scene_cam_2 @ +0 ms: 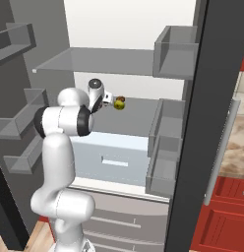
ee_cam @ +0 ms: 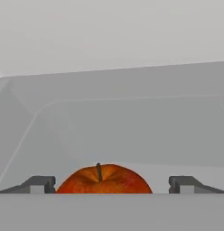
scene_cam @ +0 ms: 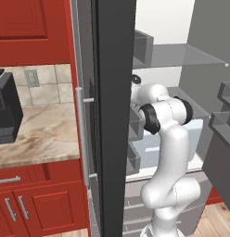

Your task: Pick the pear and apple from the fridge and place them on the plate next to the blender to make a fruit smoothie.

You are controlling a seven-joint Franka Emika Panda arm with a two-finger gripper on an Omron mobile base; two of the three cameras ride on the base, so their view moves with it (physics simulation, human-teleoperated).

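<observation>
The apple [ee_cam: 104, 179] sits centred between the 2 fingertips of the gripper [ee_cam: 112, 184], jaws spread apart either side of it, not yet touching.

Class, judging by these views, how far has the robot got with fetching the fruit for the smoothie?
Done: the fridge stands open and the arm has reached onto its shelf. In hand: the end effector is open, its fingertips either side of the apple, not closed on it. The pear sits beside the apple on the shelf. Left: grasping and carrying both fruits to the plate.
</observation>
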